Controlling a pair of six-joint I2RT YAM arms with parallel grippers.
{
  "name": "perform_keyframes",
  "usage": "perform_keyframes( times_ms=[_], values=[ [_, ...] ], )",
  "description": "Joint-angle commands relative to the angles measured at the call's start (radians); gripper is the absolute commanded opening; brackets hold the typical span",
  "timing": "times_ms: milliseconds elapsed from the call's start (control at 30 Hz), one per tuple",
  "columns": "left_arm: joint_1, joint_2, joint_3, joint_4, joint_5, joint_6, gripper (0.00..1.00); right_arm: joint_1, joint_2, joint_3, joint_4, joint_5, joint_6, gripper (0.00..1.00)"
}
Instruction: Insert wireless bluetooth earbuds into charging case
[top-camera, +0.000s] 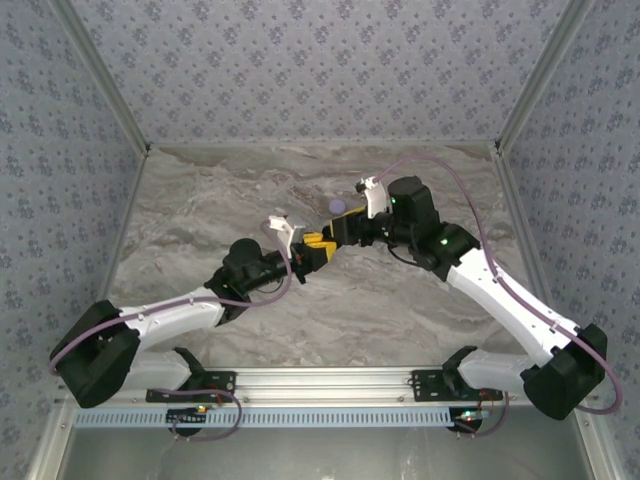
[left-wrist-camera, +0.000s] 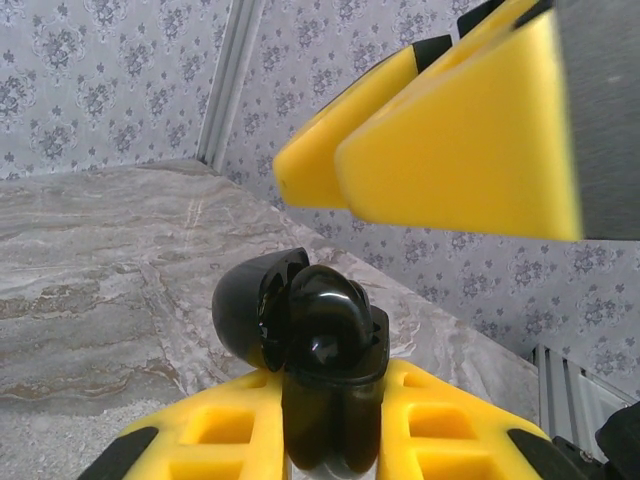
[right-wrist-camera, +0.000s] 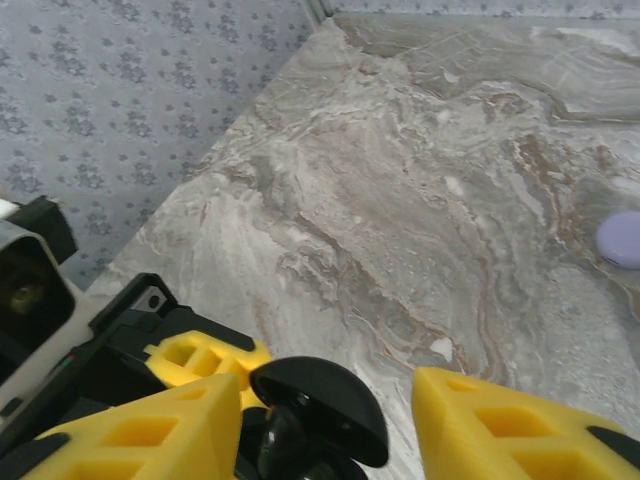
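At the near edge, at 6 o'clock in the top view, a ribbed aluminium rail (top-camera: 320, 380) carries both arm bases. Beyond it the two hands meet at about the middle of the surface (top-camera: 200, 210).

The left hand (left-wrist-camera: 330, 405) has blocky yellow plastic fingers moulded with square hollows. It is closed snugly on the lower half of the charging case (left-wrist-camera: 322, 440), a smooth, black, rounded shell. In the left wrist view its domed lid (left-wrist-camera: 248, 310) stands hinged open toward 9 o'clock. A glossy, curved black piece, seemingly an earbud (left-wrist-camera: 325, 315), sits in the open case.

In the top view the right hand (right-wrist-camera: 328, 388) comes in from 2 o'clock of the case. Its wedge-shaped yellow fingers are parted, above the open case, and it grips nothing. Neither finger touches the lid.

Farther on, at 12 o'clock from the hands, a flat, round lilac disc (top-camera: 337, 206) lies on the surface, near them but apart.

The surface is a matte grey marble print with brownish veins. Walls (top-camera: 320, 70) papered in blue-grey with a small floral motif close it in on three sides, and slanting aluminium posts (top-camera: 100, 75) stand at the corners.
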Motion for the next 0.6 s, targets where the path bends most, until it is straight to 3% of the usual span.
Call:
perform_keyframes(
  times_ms=[0,133,567],
  values=[
    [-0.009,-0.032,0.030,-0.009,0.000,0.035,0.19,0.009,-0.020,0.036,-0.060,0.074,-0.033,0.42],
    [-0.010,-0.037,0.030,-0.015,-0.005,0.037,0.19,0.008,-0.015,0.036,-0.079,0.078,-0.041,0.33],
    [-0.016,-0.037,0.039,-0.018,0.012,0.045,0.19,0.016,0.033,0.054,-0.101,0.031,-0.055,0.32]
  ],
)
